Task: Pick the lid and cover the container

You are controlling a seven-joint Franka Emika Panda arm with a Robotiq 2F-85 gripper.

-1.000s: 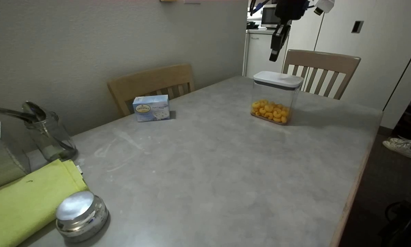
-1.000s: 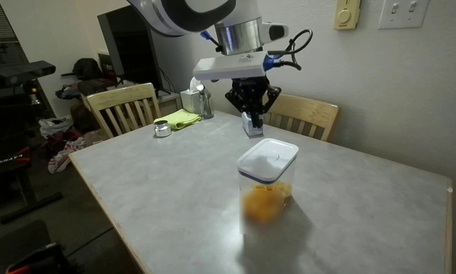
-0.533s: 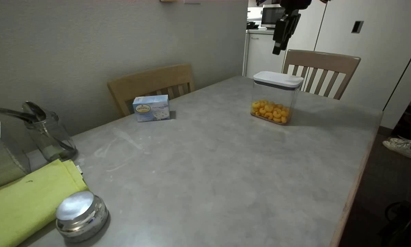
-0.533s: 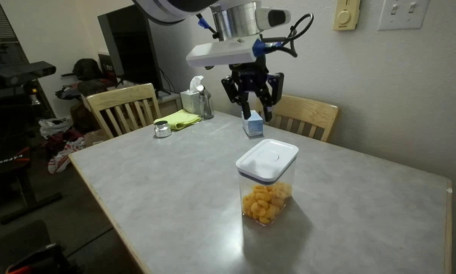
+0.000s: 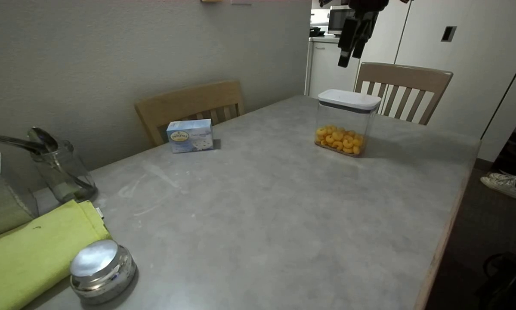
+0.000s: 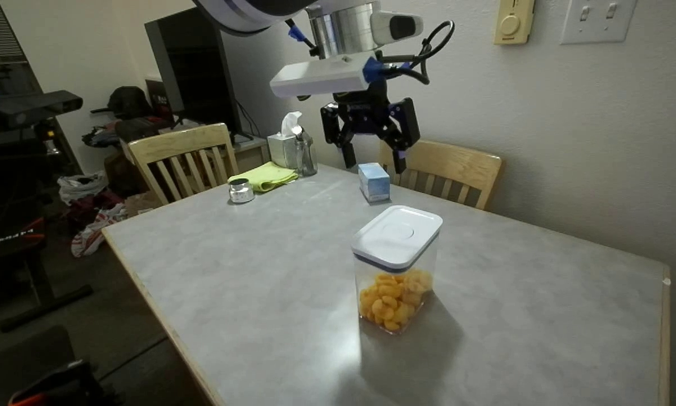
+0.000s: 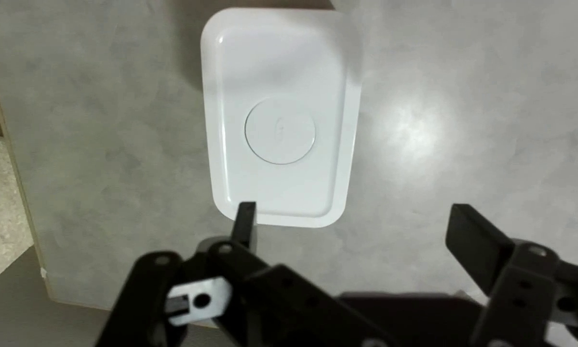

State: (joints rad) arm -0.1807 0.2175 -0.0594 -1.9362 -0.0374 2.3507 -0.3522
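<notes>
The lid (image 7: 280,120) sits on the container (image 5: 344,119), inside the edges of the tabletop (image 6: 270,270); covering looks done, perhaps only retreat left. Empty jaws stand apart.

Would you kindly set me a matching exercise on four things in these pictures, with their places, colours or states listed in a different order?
Things
1. Lid
2. Gripper
3. Cloth
4. Tea box

Places, colours or states
A. open, holding nothing
B. pale blue and white
C. on top of the clear container
D. yellow and folded

Right pairs: 1-C, 2-A, 3-D, 4-B
</notes>
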